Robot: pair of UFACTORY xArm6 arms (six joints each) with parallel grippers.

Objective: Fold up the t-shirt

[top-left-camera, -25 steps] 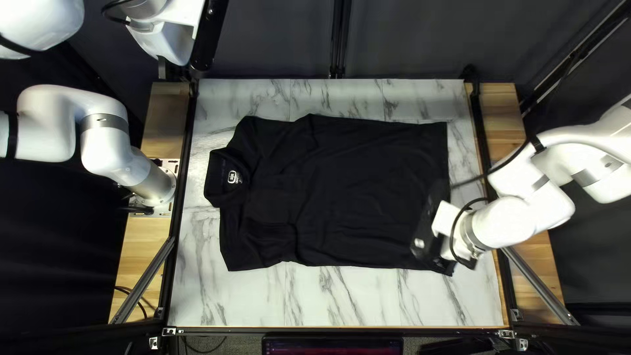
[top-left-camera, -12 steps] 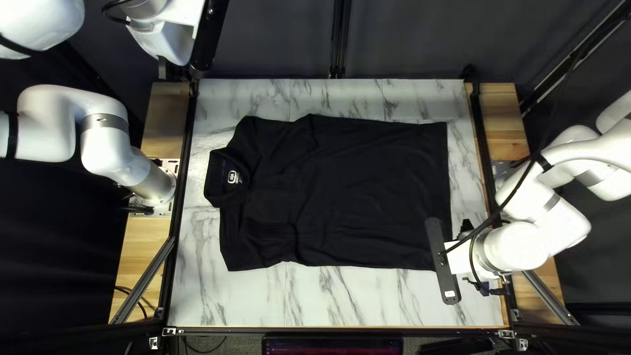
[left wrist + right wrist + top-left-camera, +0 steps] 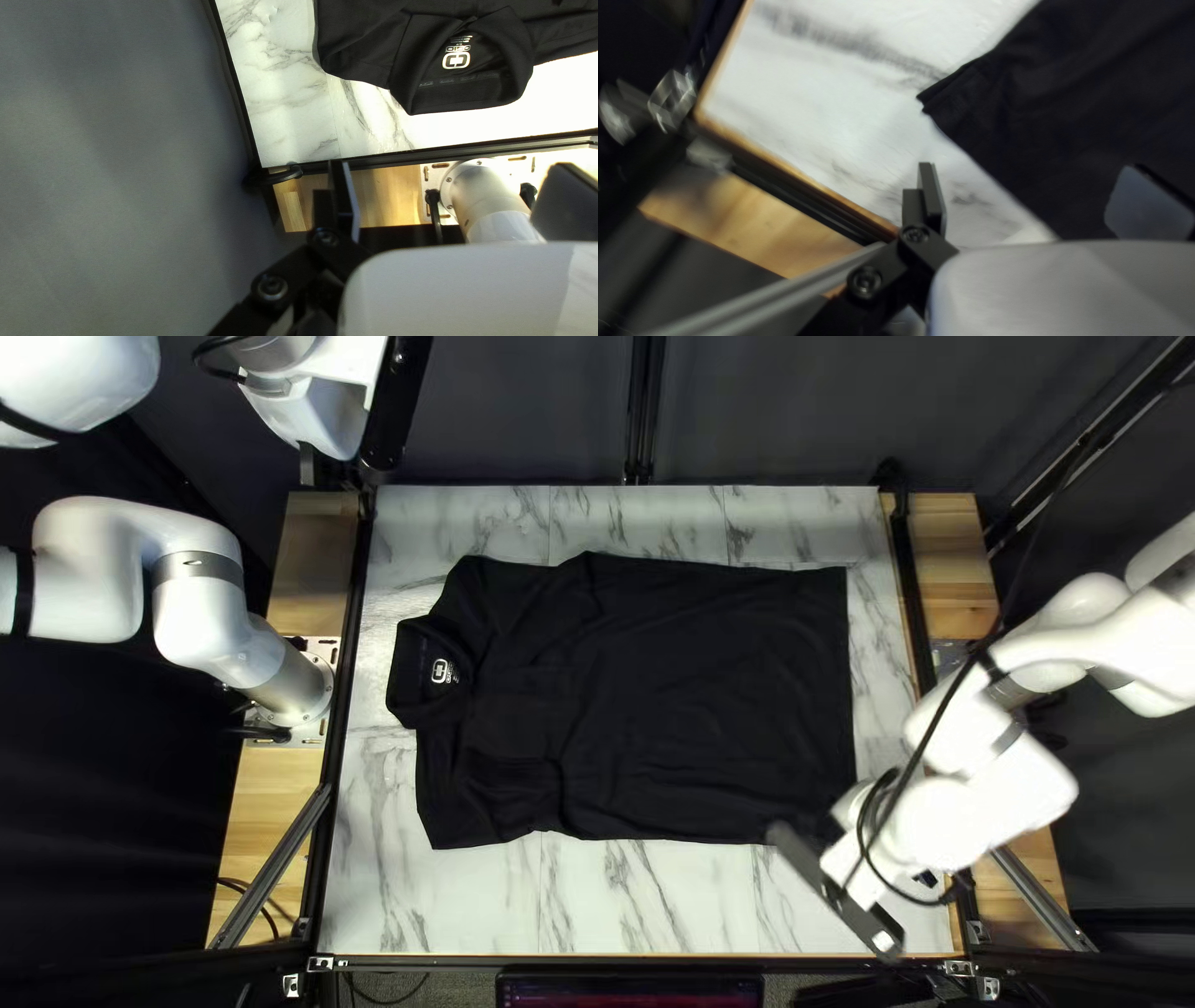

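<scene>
Black collared t-shirt [image 3: 660, 697] flat on the white marble-patterned desk [image 3: 585, 909]. Left gripper [image 3: 391, 423] raised past the t-shirt's collar [image 3: 417, 672] end, far side, fingers wide. Right gripper [image 3: 832, 890] by its near hem corner, fingers wide too.

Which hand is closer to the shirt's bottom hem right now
The right hand, open near the hem. The left hand, also open, is out past the collar, at the other end of the shirt.
</scene>
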